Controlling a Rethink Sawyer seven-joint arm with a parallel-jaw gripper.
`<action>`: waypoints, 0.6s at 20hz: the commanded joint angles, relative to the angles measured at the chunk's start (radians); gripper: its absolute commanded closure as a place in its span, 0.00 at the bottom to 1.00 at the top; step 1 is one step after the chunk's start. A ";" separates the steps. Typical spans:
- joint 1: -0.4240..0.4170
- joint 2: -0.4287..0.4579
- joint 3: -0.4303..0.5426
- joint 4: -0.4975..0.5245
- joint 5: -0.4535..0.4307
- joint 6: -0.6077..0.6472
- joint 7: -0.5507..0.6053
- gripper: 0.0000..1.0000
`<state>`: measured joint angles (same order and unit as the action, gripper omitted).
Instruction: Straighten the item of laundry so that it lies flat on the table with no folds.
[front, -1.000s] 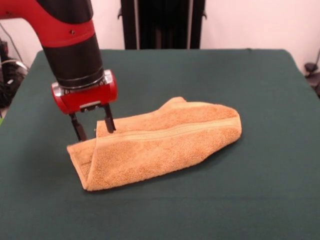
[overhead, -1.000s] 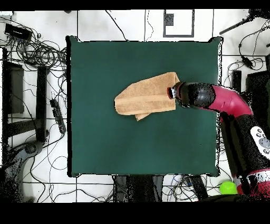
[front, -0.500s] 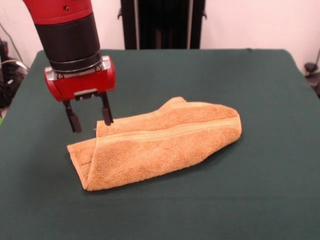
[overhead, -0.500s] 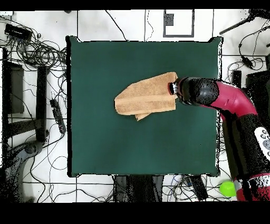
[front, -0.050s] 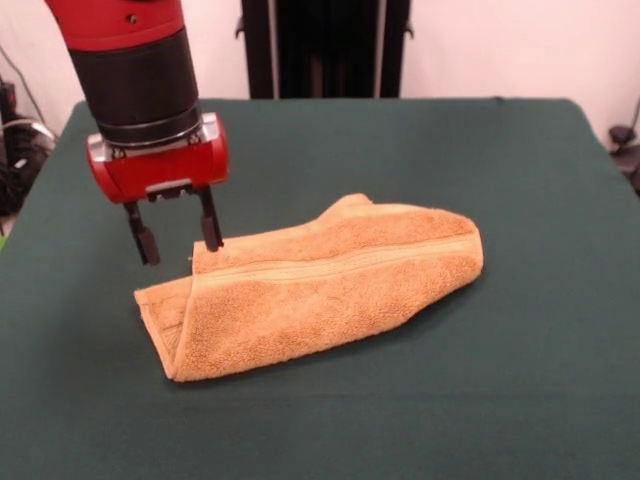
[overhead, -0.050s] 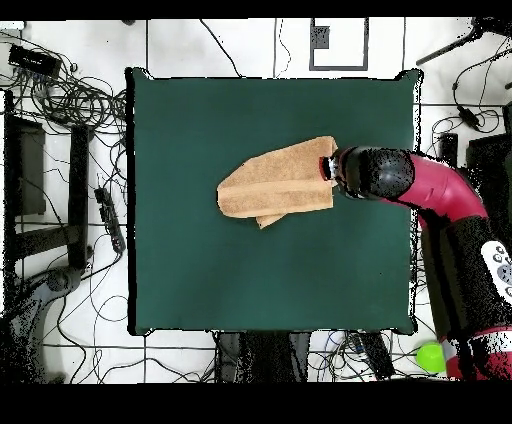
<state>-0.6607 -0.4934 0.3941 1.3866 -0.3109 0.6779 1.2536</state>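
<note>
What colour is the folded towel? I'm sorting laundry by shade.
Tan-orange, with a paler woven band along its length; the towel shows best in the front view.

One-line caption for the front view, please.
Gripper, jaws open and empty, hovers above the folded towel's left end on the green table.

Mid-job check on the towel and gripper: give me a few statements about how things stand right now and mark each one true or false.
1. The towel lies fully flat with no folds. False: it is folded over on itself, layers showing at its end nearest the gripper.
2. The gripper is open and holds nothing. True.
3. The gripper hangs above the towel's end, its tips clear of the cloth. True, as far as the front view shows.
4. The towel hangs over the edge of the table. False: it lies well inside, green cloth all round it.
5. A woven band runs along the towel's length. True.
</note>
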 joint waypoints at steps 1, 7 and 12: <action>0.036 0.132 -0.007 0.016 0.014 -0.031 0.135 0.00; 0.024 0.169 0.003 -0.006 0.020 -0.044 0.115 0.00; 0.008 0.207 0.018 -0.015 0.035 -0.040 0.106 0.00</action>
<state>-0.6727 -0.3875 0.3752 1.3753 -0.3097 0.6771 1.2536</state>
